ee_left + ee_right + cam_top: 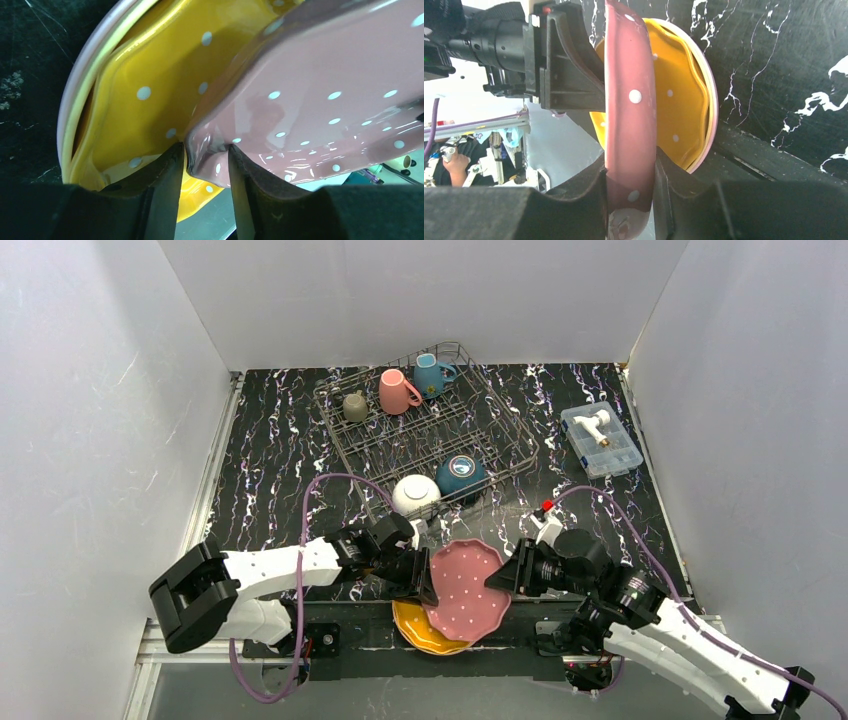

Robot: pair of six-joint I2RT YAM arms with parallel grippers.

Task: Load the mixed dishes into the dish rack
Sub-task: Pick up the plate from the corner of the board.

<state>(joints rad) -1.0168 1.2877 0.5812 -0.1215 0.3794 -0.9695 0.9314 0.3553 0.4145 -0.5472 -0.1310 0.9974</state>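
A pink dotted plate (468,588) (320,75) (629,100) stands tilted on edge at the near table edge, between both grippers. My right gripper (507,575) (630,165) is shut on its right rim, with both pads pressed on it. My left gripper (428,575) (206,150) straddles the left rim with its jaws parted; a sliver of gap shows beside one finger. Under it lies a yellow plate (425,630) (150,75) (674,100) on a pale pink one (80,75). The dish rack (500,410) holds three mugs, grey-olive (355,406), pink (397,392) and blue (432,374), a white bowl (416,494) and a teal bowl (461,475).
A clear plastic box (600,438) with a white item sits at the right of the black marbled table (270,470). White walls close in the left, back and right. The plate stack overhangs the table's near edge by the arm bases.
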